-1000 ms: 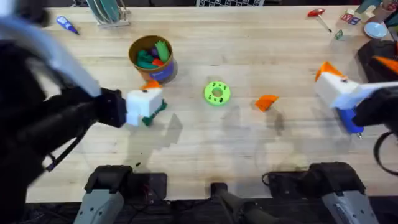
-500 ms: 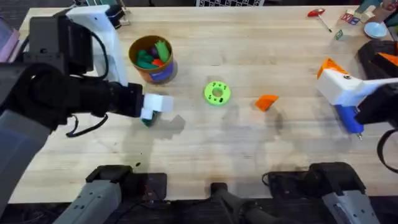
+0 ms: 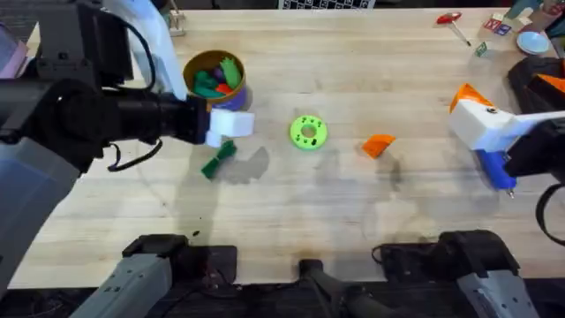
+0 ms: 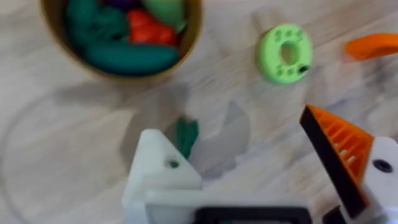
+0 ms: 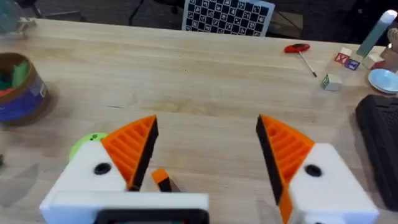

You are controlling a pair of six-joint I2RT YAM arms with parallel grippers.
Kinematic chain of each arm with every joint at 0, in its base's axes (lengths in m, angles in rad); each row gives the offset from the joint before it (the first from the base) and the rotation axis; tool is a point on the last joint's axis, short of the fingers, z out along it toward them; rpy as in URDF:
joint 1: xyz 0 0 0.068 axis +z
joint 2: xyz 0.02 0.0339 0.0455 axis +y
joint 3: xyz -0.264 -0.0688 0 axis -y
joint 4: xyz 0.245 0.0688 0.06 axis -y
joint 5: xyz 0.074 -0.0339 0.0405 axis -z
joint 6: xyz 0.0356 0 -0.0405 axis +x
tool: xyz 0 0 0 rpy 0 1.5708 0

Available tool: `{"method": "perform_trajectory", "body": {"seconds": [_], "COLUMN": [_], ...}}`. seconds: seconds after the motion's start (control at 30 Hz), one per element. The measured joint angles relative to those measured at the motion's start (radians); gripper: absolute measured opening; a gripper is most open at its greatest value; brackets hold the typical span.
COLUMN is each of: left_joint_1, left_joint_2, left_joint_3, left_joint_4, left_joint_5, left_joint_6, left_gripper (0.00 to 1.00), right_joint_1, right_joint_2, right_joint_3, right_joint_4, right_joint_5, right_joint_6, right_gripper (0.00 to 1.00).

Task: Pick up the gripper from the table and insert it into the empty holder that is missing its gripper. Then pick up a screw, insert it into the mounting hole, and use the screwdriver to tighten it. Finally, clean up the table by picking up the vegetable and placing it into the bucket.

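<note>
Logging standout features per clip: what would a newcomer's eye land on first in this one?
The left pincer stands open above the table, one finger bare white while the other carries an orange ribbed tip. Just below it lies the dark-green vegetable, near the bucket full of toy food. Mid-table sit a bright-green disc and the loose orange gripper, with the right pincer open at the right edge.

A black-and-white checkerboard panel [image 5: 227, 17] stands behind the light-wood table's [image 5: 205, 81] far edge, with dark floor beyond it.
</note>
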Motion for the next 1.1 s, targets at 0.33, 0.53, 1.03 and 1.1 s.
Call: {"method": "perform_trajectory", "body": {"seconds": [0.33,0.53,1.03,1.1], "left_joint_1": [0.0,0.0,-0.021,-0.058], "left_joint_2": [0.0,0.0,0.0,0.0], "left_joint_3": [0.0,0.0,0.001,0.0], "left_joint_4": [0.279,0.493,0.543,0.553], "left_joint_5": [0.332,0.541,0.57,0.511], "left_joint_6": [0.003,0.002,0.002,-0.001], "left_gripper": [0.985,0.987,0.985,0.985], "right_joint_1": [0.0,0.0,0.0,0.0], "right_joint_2": [0.0,0.0,0.0,0.0], "right_joint_3": [0.0,0.0,0.0,0.0], "right_joint_4": [-0.001,-0.001,-0.007,-0.007], "right_joint_5": [0.0,0.0,0.0,0.0], "right_joint_6": [0.0,0.0,-0.001,-0.001], "right_gripper": [0.966,0.966,0.965,0.965]}}
